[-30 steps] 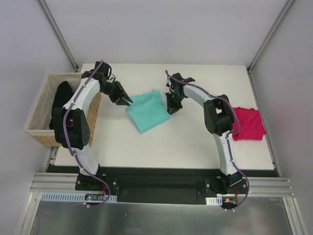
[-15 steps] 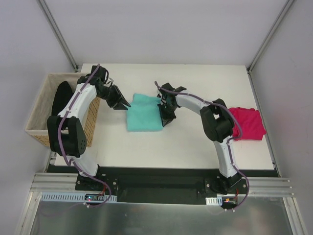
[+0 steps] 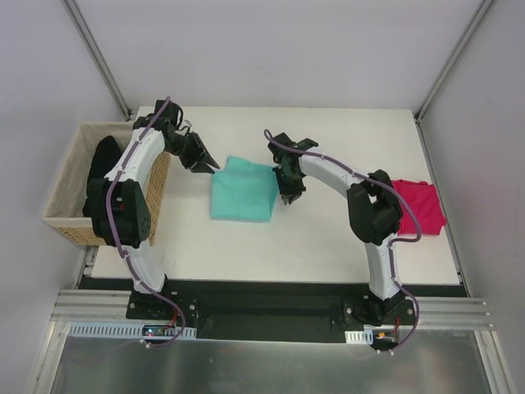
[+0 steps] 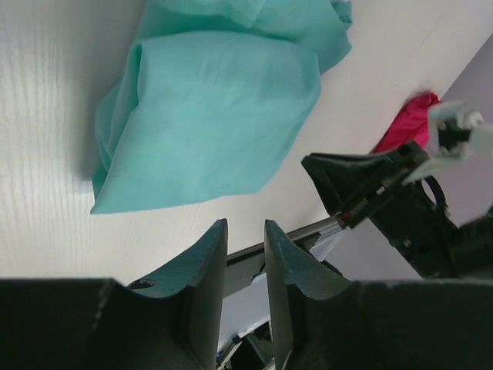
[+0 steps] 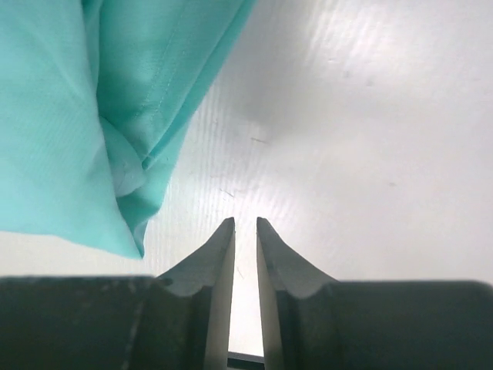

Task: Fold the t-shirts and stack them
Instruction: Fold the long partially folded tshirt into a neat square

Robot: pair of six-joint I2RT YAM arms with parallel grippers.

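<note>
I judge the folding done and stacking next. The teal t-shirt [image 3: 242, 199] lies as a compact rectangle near the middle of the white surface [image 3: 328, 238], and the pink t-shirt [image 3: 418, 207] sits bundled at its 3 o'clock edge, well apart. My left tool [image 3: 215, 168] hangs at the teal shirt's 11 o'clock corner and my right tool [image 3: 287, 199] just off its 3 o'clock edge. Both have fingers slightly apart and hold nothing. Next I need a grip through all layers so the fold survives the carry toward 3 o'clock. A wicker basket [image 3: 70, 185] stands at 9 o'clock. Plain pale walls enclose the cell.
</note>
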